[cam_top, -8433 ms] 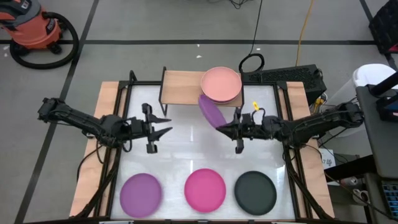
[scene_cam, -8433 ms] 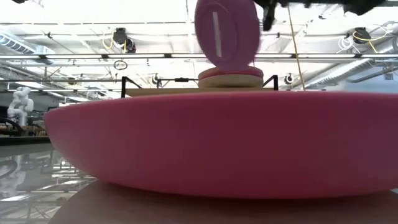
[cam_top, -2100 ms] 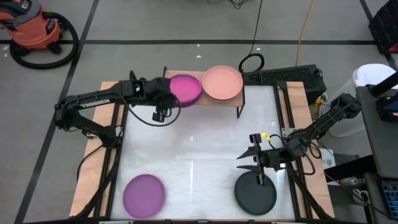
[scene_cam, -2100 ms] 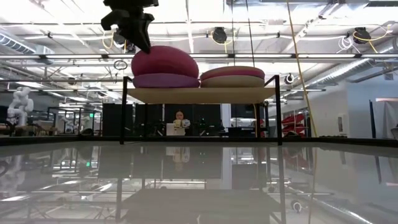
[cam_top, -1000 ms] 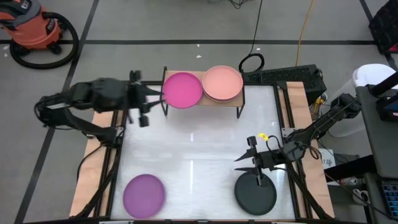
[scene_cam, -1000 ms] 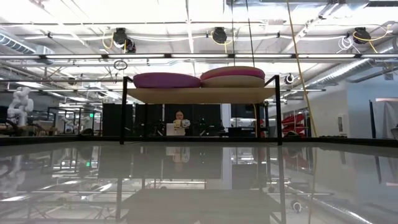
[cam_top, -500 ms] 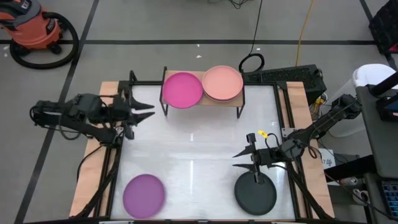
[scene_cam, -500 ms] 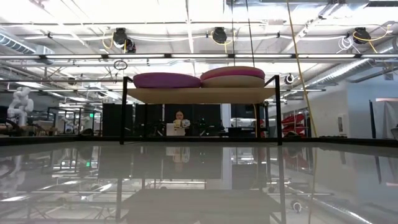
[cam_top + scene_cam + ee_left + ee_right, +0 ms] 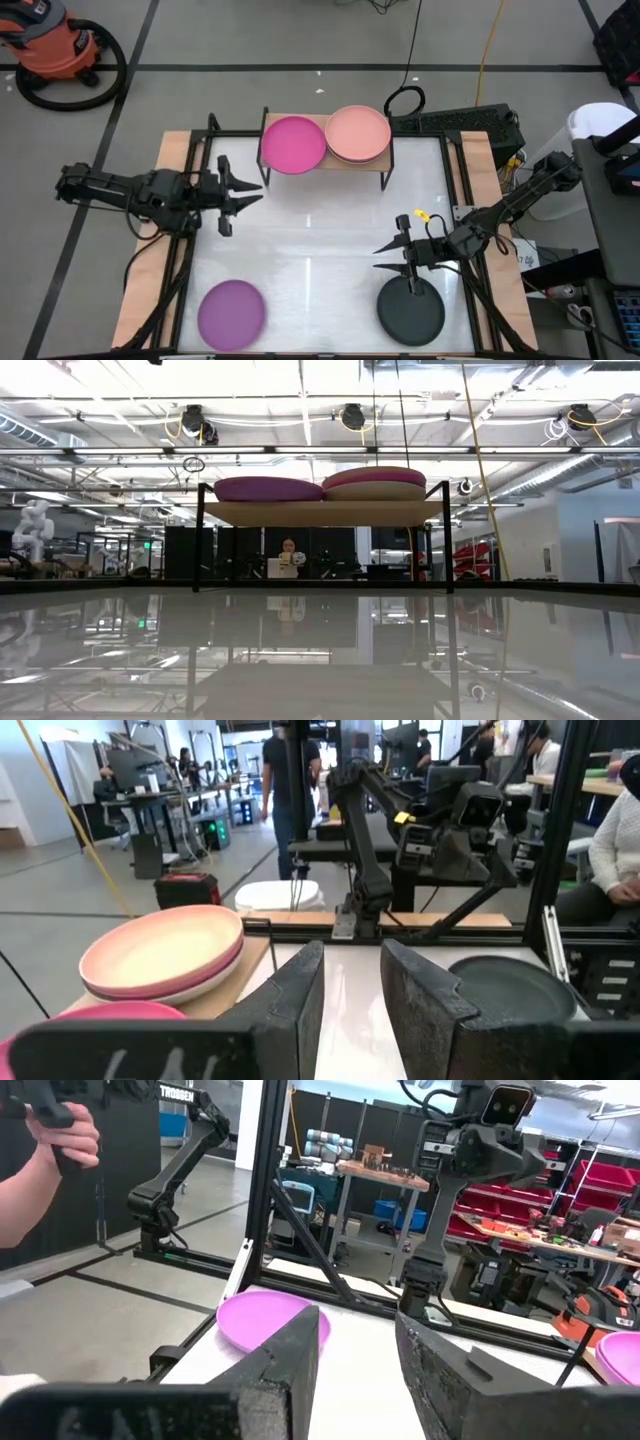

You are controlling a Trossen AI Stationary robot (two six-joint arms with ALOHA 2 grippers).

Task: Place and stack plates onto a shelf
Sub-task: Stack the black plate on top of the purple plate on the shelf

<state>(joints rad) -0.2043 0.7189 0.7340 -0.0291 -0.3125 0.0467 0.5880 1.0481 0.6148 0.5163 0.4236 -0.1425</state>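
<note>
The shelf (image 9: 325, 158) stands at the table's far middle. On it are two stacks: a magenta plate (image 9: 293, 144) on a purple one (image 9: 262, 494), and a salmon plate (image 9: 357, 134) on a beige one (image 9: 373, 491). A purple plate (image 9: 231, 311) and a black plate (image 9: 411, 309) lie flat on the table near its front edge. My left gripper (image 9: 258, 191) hovers open, left of the shelf and nearer than it. My right gripper (image 9: 385, 258) hovers open just beyond the black plate. Neither has anything between its fingers.
The white table top has wooden side strips (image 9: 170, 160) and black rails. Beyond the table are an orange shop vacuum (image 9: 55, 45) and a coiled cable (image 9: 404, 100). A person's hand (image 9: 55, 1140) shows in the room, off the table.
My left gripper has set the magenta plate on the shelf's left end and drawn back, and is open. The salmon and beige plates on the shelf have not moved. My right gripper has moved toward the table's near edge and opened.
</note>
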